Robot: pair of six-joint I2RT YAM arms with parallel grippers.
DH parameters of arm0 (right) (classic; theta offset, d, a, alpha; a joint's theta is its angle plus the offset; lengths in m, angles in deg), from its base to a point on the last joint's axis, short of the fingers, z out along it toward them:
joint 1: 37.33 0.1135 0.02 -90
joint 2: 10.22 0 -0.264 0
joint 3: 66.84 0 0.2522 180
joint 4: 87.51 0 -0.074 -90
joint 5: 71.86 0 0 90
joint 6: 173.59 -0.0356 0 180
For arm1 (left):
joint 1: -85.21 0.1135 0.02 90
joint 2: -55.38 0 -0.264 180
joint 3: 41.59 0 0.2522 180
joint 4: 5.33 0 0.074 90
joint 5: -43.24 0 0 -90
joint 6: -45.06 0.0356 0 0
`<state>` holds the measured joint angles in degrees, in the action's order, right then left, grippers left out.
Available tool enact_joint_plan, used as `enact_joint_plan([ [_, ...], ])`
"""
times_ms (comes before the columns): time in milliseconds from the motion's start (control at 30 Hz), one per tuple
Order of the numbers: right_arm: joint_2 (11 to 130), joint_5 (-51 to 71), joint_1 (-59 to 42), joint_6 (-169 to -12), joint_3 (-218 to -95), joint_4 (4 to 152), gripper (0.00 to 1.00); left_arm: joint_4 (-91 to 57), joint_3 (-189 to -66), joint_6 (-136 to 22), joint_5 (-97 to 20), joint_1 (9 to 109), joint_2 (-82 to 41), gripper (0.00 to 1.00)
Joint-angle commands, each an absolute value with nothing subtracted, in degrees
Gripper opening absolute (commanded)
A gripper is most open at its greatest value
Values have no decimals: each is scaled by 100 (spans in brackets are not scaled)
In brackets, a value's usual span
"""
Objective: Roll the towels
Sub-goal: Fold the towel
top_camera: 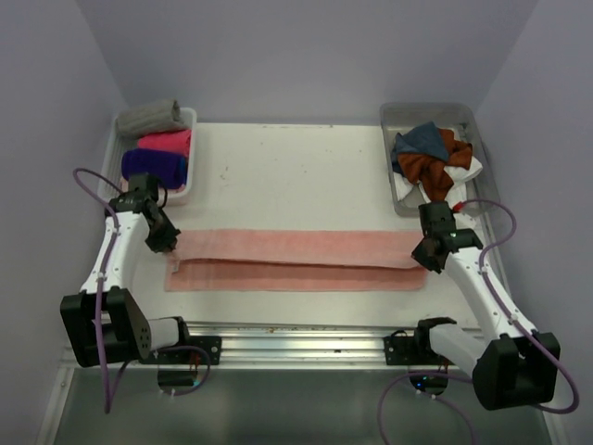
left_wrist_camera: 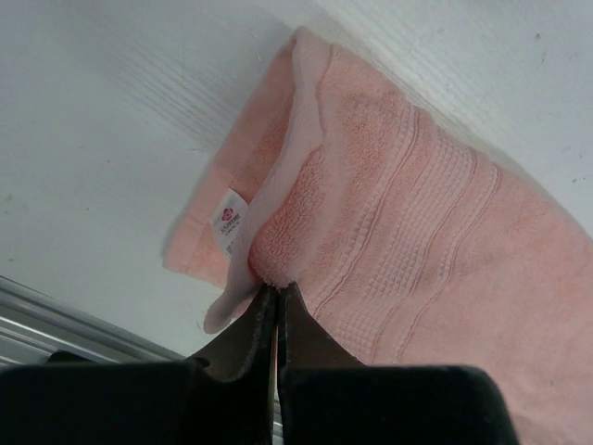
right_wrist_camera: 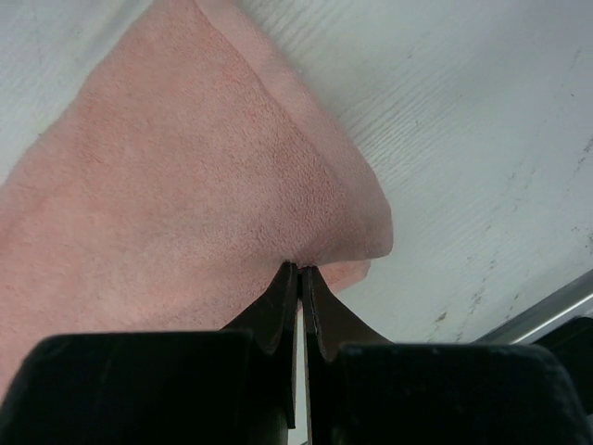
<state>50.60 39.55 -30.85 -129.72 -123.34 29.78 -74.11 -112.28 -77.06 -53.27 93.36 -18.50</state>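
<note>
Status: four of the towels look done, one is in hand, a heap is left. Left gripper (top_camera: 165, 243) is clenched on the left end of the salmon pink towel (top_camera: 296, 260). The left wrist view shows both fingers pressed together with a raised fold of terry caught at the tips, and the sewn label (left_wrist_camera: 230, 218) just ahead of them to the left. Right gripper (top_camera: 428, 252) is likewise pinched tight on the right end, with cloth peaking into a small tent at its fingertips. The towel lies on the table (top_camera: 296, 176) from one pair of fingers to the other as a long band in two layers. The top layer is offset to the far side, the lower one shows along the near edge, and no roll has been started. Beyond the left fingers, away from the bases, the white bin (top_camera: 194, 139) holds the grey roll (top_camera: 150, 118), hot pink roll (top_camera: 167, 141), purple roll (top_camera: 153, 167) and pale pink roll, packed touching. Beyond the right fingers, the metal tray (top_camera: 417, 109) holds loose cloths: teal cloth (top_camera: 422, 141), rust orange cloth (top_camera: 426, 169) and white cloth (top_camera: 468, 167), tangled, exact count unclear. My read: the lengthwise fold is about finished, rolling this one comes next, then the tray heap, so roughly half done at best. Risk: the layers are offset, so the roll could start skewed unless the edges get squared first
</note>
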Motion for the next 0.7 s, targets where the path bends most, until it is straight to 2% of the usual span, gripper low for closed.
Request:
enact_joint_plan([
  [0, 4823, 4152, -3144, -13061, -12586, 2688, 0, -7665, -11354, -7483, -5564, 9497, -1616, 0],
  [667, 4849, 3783, -3162, -13421, -11786, 2555, 0, -7639, -10352, -7790, -5634, 9620, -1633, 0],
])
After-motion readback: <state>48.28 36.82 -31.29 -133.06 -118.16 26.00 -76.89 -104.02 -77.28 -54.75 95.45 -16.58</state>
